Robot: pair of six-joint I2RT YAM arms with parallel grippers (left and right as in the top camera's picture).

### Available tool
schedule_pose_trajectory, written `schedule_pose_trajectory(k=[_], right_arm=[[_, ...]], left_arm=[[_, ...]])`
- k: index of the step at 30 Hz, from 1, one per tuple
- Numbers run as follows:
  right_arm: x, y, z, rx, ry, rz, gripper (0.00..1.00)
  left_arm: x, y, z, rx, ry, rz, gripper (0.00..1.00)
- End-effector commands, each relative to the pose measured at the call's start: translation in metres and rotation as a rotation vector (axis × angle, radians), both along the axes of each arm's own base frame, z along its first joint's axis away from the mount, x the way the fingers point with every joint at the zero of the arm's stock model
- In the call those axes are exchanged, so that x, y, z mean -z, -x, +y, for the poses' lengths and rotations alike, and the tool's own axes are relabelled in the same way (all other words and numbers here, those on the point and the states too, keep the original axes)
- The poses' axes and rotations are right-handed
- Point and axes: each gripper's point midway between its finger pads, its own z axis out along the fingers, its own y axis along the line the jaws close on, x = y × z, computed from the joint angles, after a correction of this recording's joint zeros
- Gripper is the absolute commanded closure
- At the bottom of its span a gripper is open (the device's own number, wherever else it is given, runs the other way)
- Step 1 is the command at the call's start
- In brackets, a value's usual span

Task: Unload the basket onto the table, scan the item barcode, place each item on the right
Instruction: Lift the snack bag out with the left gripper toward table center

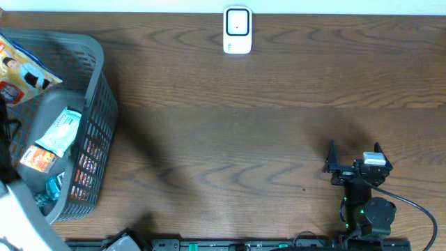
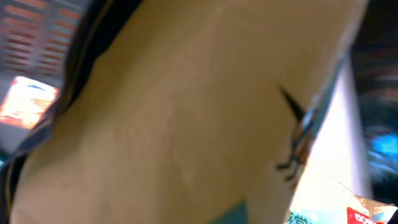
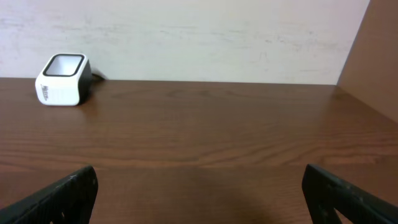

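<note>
A grey plastic basket [image 1: 97, 104] at the table's left end holds several snack packets, among them a white and teal one [image 1: 63, 131] and an orange one [image 1: 38, 159]. My left arm [image 1: 17, 209] is raised above it; its fingers are hidden. A tan packet [image 2: 174, 118] fills the left wrist view, pressed close to the camera, so whether it is gripped does not show. The white barcode scanner [image 1: 237, 30] [image 3: 61, 79] stands at the far edge. My right gripper [image 1: 354, 155] [image 3: 199, 183] rests open and empty over bare wood at the front right.
Beside the tan packet the left wrist view shows the basket's ribbed wall [image 2: 37, 25], an orange packet [image 2: 28, 99] and a white and teal packet [image 2: 329, 211]. A pale wall [image 3: 186, 37] rises behind the scanner.
</note>
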Motion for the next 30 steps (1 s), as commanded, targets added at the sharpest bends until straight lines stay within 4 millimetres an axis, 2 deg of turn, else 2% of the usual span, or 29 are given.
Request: schedule_pose_trajectory(k=[1,5,8,10,11,14,18,19,21,24,26,30], right_arm=[[0.0,0.0,0.0,-0.004,0.008,0.0,0.01],[0.0,0.0,0.001,-0.004,0.008,0.0,0.01],[0.0,0.0,0.0,-0.004,0.008,0.0,0.01],[0.0,0.0,0.0,-0.004,0.008,0.0,0.01],[0.0,0.0,0.0,-0.004,0.008,0.0,0.01],[0.0,0.0,0.0,-0.004,0.008,0.0,0.01],[0.0,0.0,0.0,-0.004,0.008,0.0,0.01],[0.0,0.0,0.0,-0.004,0.008,0.0,0.01],[0.0,0.0,0.0,-0.004,0.008,0.0,0.01],[0.0,0.0,0.0,-0.004,0.008,0.0,0.01],[0.0,0.0,0.0,-0.004,0.008,0.0,0.01],[0.0,0.0,0.0,-0.004,0.008,0.0,0.01]], left_arm=[[-0.026,0.003,-0.043,0.145,-0.001,-0.106,0.93],[-0.048,0.006,-0.1,0.336,0.068,-0.222,0.93],[-0.054,0.002,-0.144,0.491,0.152,-0.261,0.93],[-0.051,-0.002,-0.164,0.56,0.188,-0.247,0.93],[-0.041,-0.009,-0.188,0.642,0.231,-0.215,0.93],[-0.017,-0.023,-0.225,0.76,0.274,-0.125,0.93],[0.032,-0.045,-0.265,0.838,0.26,0.055,0.93],[0.057,-0.052,-0.287,0.879,0.253,0.144,0.93],[0.09,-0.061,-0.319,0.944,0.242,0.26,0.92],[0.139,-0.068,-0.356,1.017,0.229,0.42,0.92],[0.169,-0.069,-0.374,1.045,0.23,0.513,0.92],[0.241,-0.066,-0.402,1.12,0.191,0.732,0.92]])
